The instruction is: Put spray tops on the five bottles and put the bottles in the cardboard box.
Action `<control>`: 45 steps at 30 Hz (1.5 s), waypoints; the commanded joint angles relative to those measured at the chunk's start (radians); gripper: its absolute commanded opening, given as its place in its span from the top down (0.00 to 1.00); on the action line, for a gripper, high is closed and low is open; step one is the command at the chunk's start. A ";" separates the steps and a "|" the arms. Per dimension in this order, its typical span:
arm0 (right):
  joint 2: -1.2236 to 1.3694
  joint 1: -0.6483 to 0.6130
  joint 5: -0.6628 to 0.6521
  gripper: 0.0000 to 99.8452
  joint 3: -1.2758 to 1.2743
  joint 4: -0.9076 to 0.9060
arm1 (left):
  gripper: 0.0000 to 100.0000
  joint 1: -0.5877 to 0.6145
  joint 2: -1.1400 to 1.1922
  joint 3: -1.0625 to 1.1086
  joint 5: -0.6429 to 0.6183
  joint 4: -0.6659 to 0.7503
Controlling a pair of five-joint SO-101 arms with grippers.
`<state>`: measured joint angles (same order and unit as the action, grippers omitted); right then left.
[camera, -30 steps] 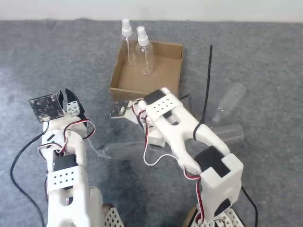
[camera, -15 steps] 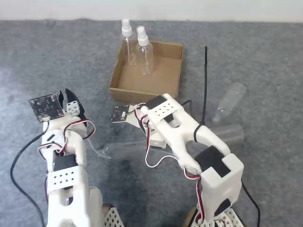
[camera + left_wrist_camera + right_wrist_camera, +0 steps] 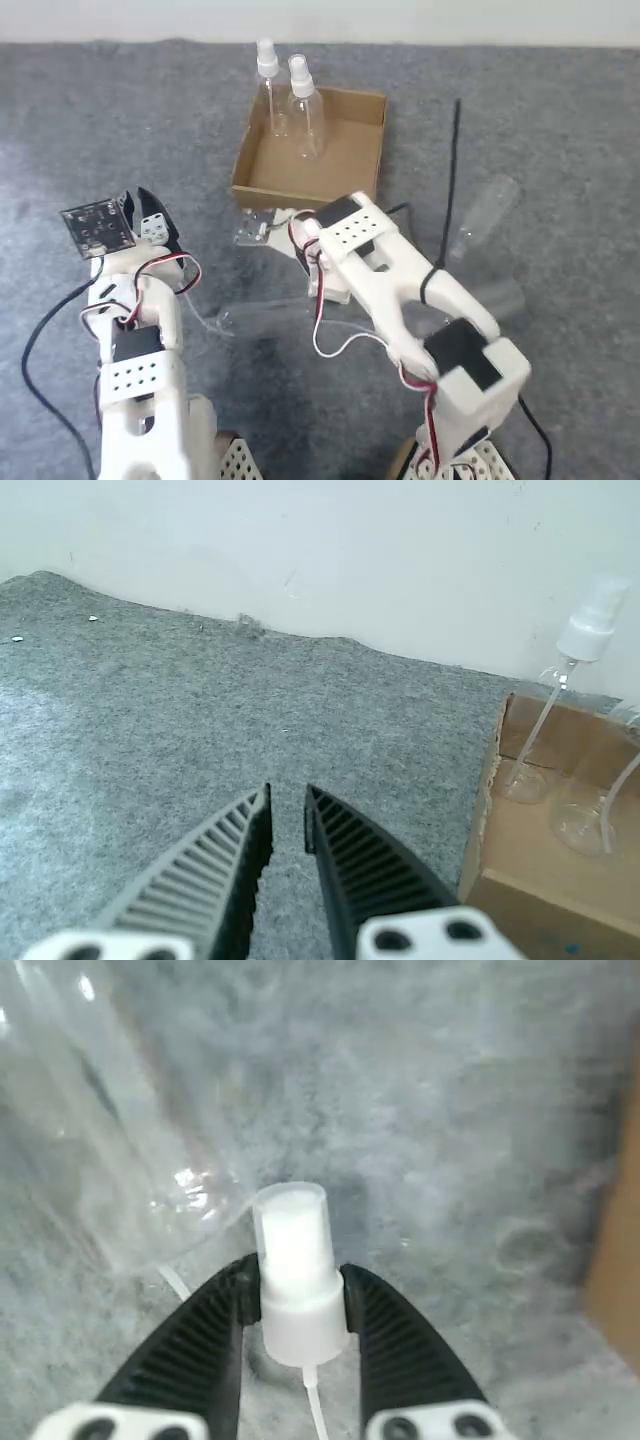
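Observation:
My right gripper [image 3: 298,1305] is shut on a white spray top [image 3: 296,1260] with its thin tube hanging down, just above the carpet. A clear open bottle [image 3: 100,1150] lies beside it; from above the same bottle [image 3: 265,318] rests between the two arms. The right gripper [image 3: 302,258] sits just in front of the cardboard box [image 3: 352,160]. Two bottles with spray tops [image 3: 268,95] [image 3: 305,110] stand in the box's far left corner. My left gripper [image 3: 287,820] hangs shut and empty over bare carpet, left of the box [image 3: 540,870].
Two more clear bottles lie on the carpet at the right, one [image 3: 482,215] farther back and one [image 3: 495,290] beside the right arm. A black cable [image 3: 448,180] rises from that arm. Grey carpet stretches left of the box.
The right arm has shifted a little, its wrist dipping back from the box and returning, and its gripper has closed on the spray top. Its cable swung. The left arm has not moved.

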<state>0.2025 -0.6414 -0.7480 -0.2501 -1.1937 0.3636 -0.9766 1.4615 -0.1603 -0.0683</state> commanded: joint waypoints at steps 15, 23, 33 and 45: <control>-0.447 0.081 0.410 0.99 0.086 0.007 | 0.95 0.000 -0.028 -0.004 -0.006 -0.002; -0.602 0.081 0.678 0.99 0.078 0.012 | 0.95 -0.002 -0.028 -0.004 -0.006 -0.002; -0.763 0.087 0.813 0.99 0.020 -0.022 | 0.94 -0.002 -0.028 -0.004 -0.006 -0.005; -0.980 0.246 0.901 0.99 -0.101 -0.021 | 0.94 -0.003 -0.028 -0.004 -0.006 -0.008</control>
<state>-0.6536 -0.4925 0.1128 -0.3483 -1.2121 0.3636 -0.9766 1.4615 -0.1603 -0.0683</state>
